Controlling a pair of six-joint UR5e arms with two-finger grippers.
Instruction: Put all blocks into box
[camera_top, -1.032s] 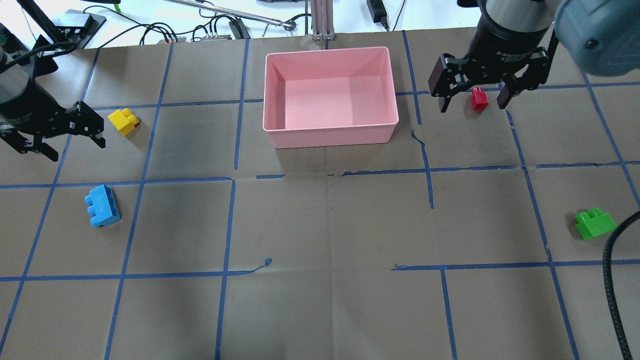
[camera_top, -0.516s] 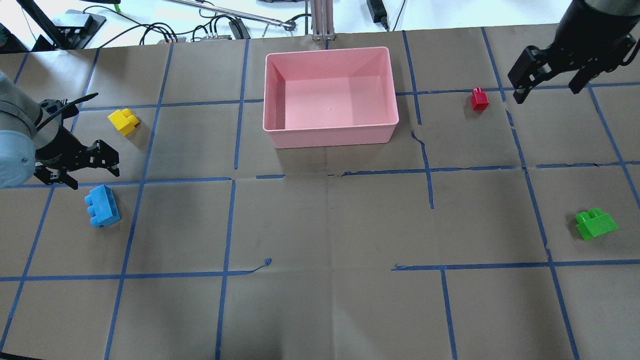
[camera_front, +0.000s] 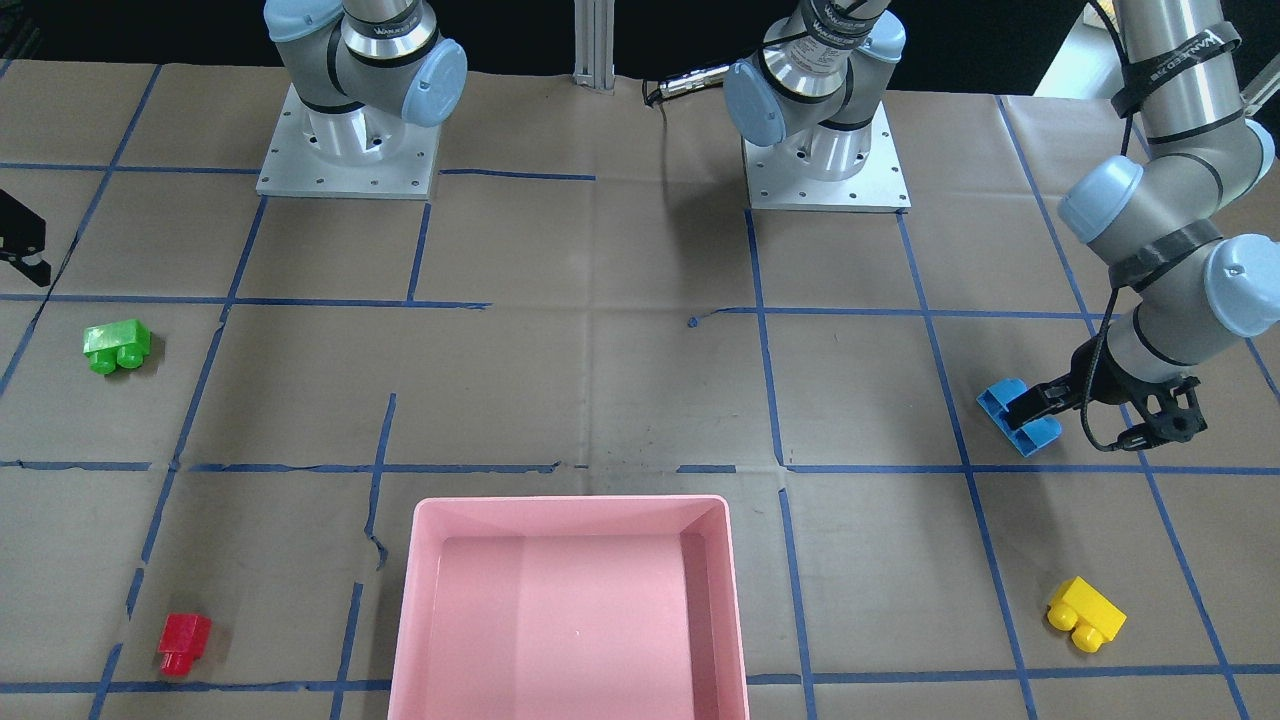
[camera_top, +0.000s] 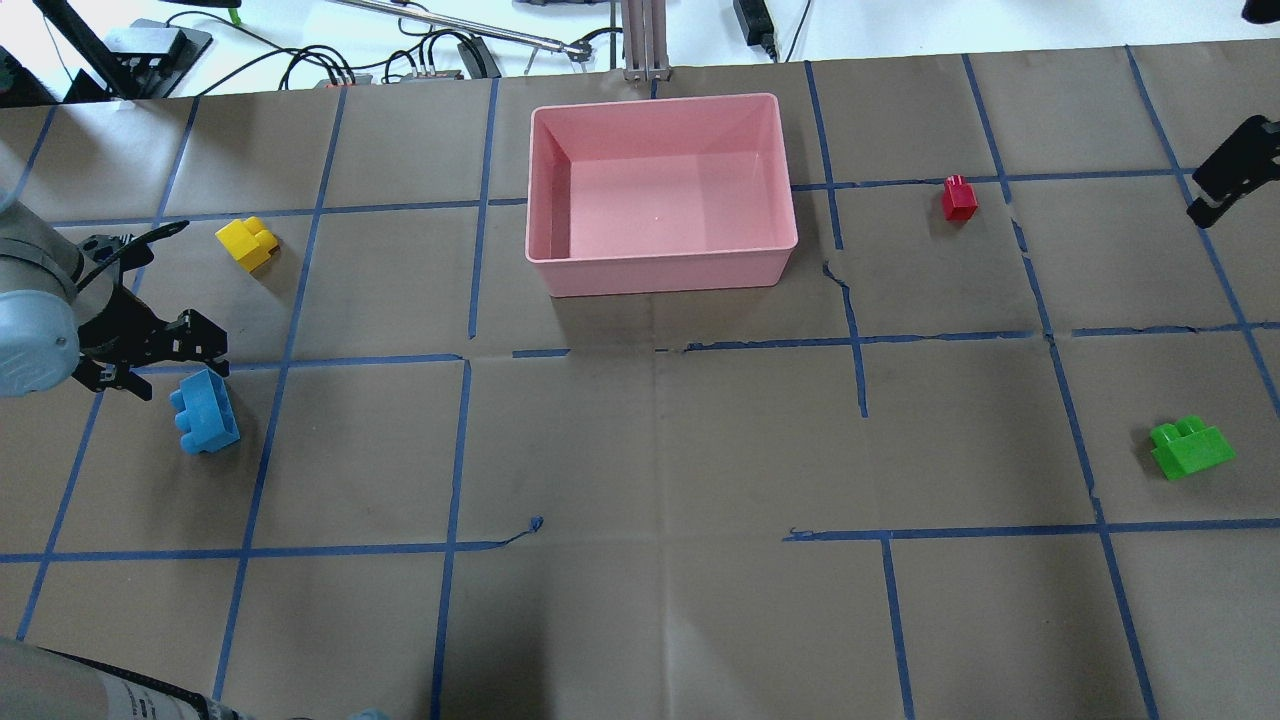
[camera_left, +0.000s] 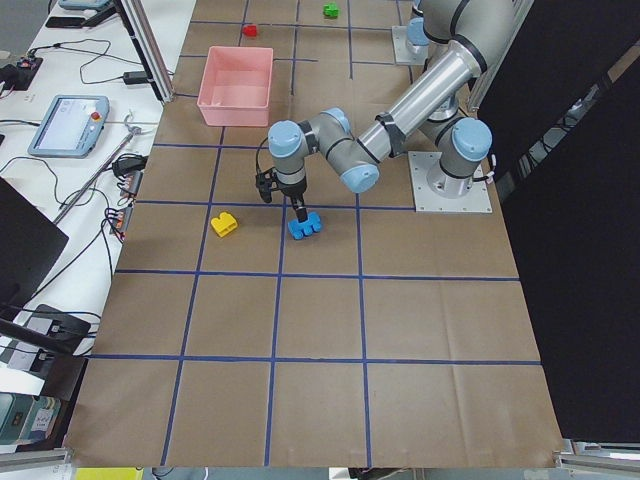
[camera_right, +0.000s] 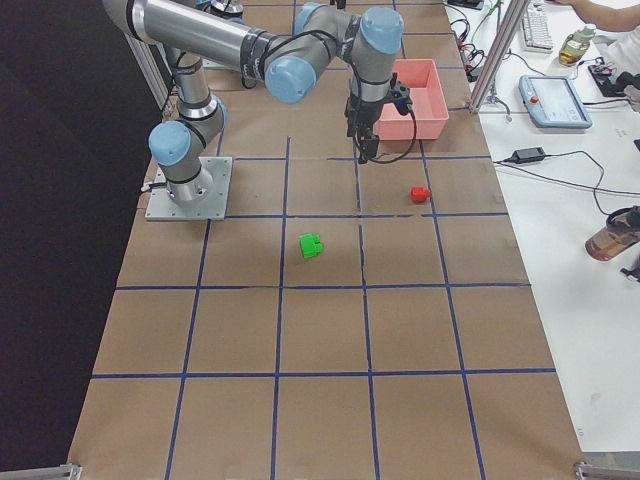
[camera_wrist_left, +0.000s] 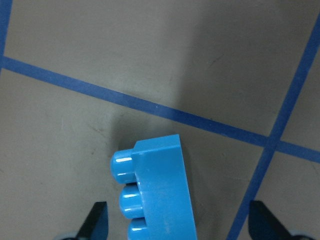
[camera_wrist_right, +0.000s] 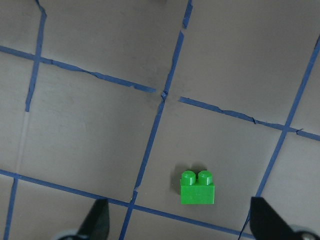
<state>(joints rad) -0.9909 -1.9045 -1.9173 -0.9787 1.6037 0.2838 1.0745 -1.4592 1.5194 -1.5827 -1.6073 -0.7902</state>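
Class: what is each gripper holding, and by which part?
Nothing is held. The left gripper is open by the blue block, not clamped; the right gripper is open and empty.

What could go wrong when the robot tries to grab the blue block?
The blue block lies on its side. It sits off-centre in the open left gripper, with its studs near one finger. That finger might bump it and spin it away. Closing on the round studs could also give a slippy hold, so the block might drop before reaching the pink box.
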